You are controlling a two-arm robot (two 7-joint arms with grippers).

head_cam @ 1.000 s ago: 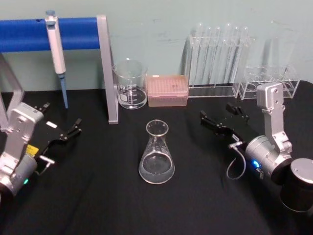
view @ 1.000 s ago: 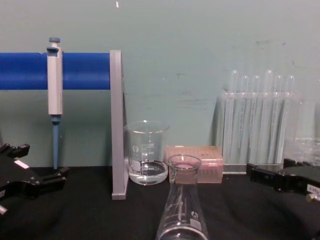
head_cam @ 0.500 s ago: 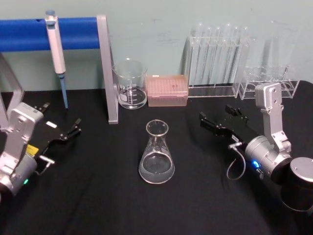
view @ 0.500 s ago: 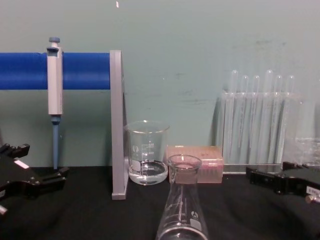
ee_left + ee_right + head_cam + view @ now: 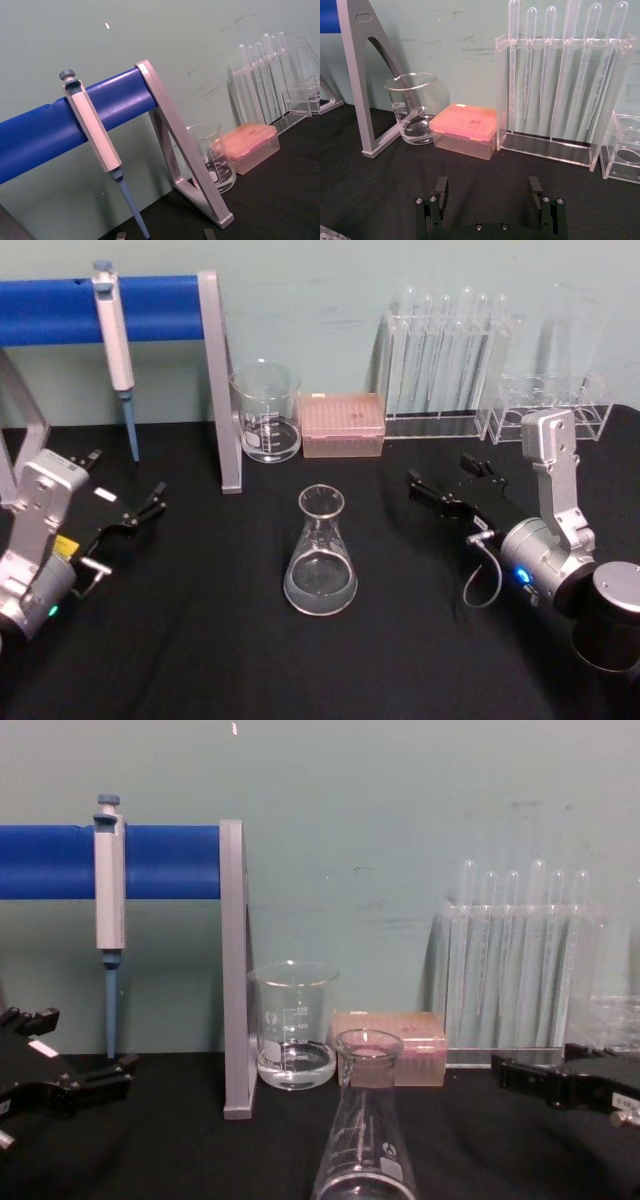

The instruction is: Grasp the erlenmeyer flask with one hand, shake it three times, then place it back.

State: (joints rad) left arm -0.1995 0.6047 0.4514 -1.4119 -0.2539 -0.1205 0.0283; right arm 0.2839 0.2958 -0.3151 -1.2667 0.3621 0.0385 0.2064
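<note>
The erlenmeyer flask (image 5: 320, 555) stands upright on the black table at the centre, clear glass with a little liquid in its base; the chest view shows it close up (image 5: 366, 1145). My right gripper (image 5: 440, 471) rests to the flask's right, apart from it, open, its fingers pointing toward the back left. In the right wrist view its gripper (image 5: 488, 189) is spread wide with nothing between the fingers. My left gripper (image 5: 128, 474) sits open at the table's left side, well away from the flask, also seen low in the chest view (image 5: 88, 1040).
Behind the flask stand a glass beaker (image 5: 267, 412) and a pink tip box (image 5: 343, 424). A grey stand leg (image 5: 225, 390) carries a blue bar with a pipette (image 5: 115, 335). A clear tube rack (image 5: 447, 355) and a smaller rack (image 5: 555, 400) line the back right.
The right gripper has sunk very slightly in the chest view. The flask and the left arm have not moved.
</note>
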